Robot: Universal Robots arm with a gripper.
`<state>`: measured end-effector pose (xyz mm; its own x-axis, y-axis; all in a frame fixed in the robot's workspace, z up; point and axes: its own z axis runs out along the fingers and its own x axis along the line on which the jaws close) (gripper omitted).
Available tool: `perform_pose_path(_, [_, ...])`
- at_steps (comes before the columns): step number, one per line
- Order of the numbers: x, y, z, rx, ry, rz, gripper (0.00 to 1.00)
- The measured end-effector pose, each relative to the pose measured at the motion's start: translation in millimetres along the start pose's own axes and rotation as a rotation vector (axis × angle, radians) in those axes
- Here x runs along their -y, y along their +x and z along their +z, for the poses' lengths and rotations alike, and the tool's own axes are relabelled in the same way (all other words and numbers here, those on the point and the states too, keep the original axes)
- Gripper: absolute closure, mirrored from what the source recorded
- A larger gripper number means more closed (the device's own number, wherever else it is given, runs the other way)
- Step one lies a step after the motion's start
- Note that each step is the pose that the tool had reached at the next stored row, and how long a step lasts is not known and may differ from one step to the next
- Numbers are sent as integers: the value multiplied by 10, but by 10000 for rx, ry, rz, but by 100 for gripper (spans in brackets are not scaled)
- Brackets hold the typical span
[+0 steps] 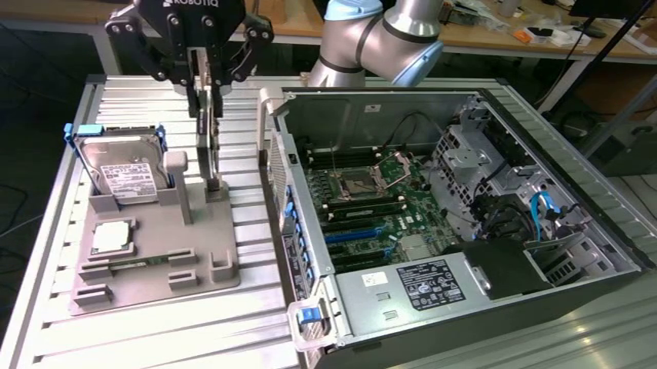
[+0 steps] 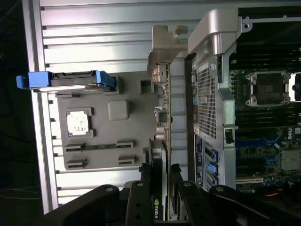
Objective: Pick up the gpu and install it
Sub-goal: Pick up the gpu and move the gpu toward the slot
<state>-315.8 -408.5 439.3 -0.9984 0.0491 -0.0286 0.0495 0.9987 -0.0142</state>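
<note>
The gpu point(image 1: 211, 146) stands on edge as a thin dark card, upright over the grey holder plate point(image 1: 154, 269). Its lower end is in the air, clear of the holder's slot post. My gripper point(image 1: 208, 96) comes down from above and is shut on the card's upper edge. In the wrist view the gpu point(image 2: 163, 117) runs away from my gripper point(image 2: 161, 172), whose black fingers point(image 2: 145, 175) press on both faces. Its silvery end bracket point(image 2: 164, 42) is at the far end.
On the holder plate point(image 2: 103, 141) stand a hard drive point(image 1: 123, 173) in a blue frame and a small square chip point(image 1: 111, 237). The open computer case point(image 1: 431, 215) lies close on the exterior view's right, motherboard slots point(image 1: 359, 234) exposed. Its metal wall point(image 2: 211, 94) runs right beside the card.
</note>
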Motion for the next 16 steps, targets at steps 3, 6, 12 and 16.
perform_pose_path(3, [-6, -123, 7, 0, 0, 2, 73])
perform_pose_path(6, [-14, -279, 15, 0, 0, 2, 73])
perform_pose_path(12, [-28, -551, 28, 0, 0, 3, 73])
perform_pose_path(16, [-37, -742, 36, 0, 0, 2, 73])
